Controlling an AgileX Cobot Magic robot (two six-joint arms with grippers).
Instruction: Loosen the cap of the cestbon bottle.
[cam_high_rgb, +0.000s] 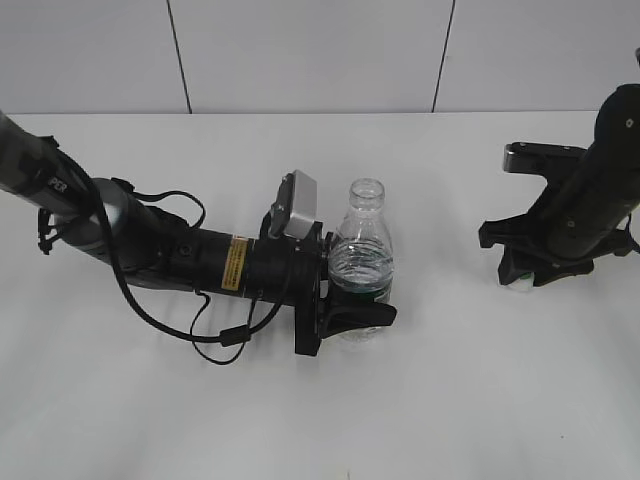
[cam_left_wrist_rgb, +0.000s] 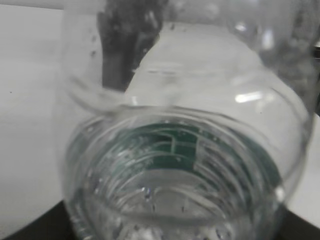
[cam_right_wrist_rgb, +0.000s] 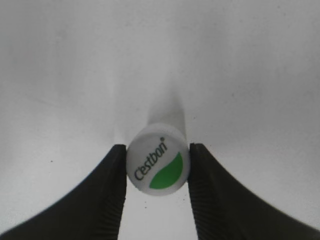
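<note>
The cestbon bottle (cam_high_rgb: 362, 250) stands upright on the white table, clear with a green label band, its mouth open and bare. My left gripper (cam_high_rgb: 356, 305) is shut on its lower body from the left. The bottle fills the left wrist view (cam_left_wrist_rgb: 180, 165), with water inside. The cap (cam_right_wrist_rgb: 158, 166), white with a green patch and "Cestbon" lettering, is off the bottle and sits between the two black fingers of my right gripper (cam_right_wrist_rgb: 158, 172), which touch it on both sides. In the exterior view the cap (cam_high_rgb: 518, 284) shows just under my right gripper (cam_high_rgb: 522, 272), low at the table surface, far right of the bottle.
The white table (cam_high_rgb: 480, 400) runs to a pale panelled wall at the back. The left arm and its loose black cable (cam_high_rgb: 215, 335) lie low across the left half of the table. Bare table separates the bottle from the right arm.
</note>
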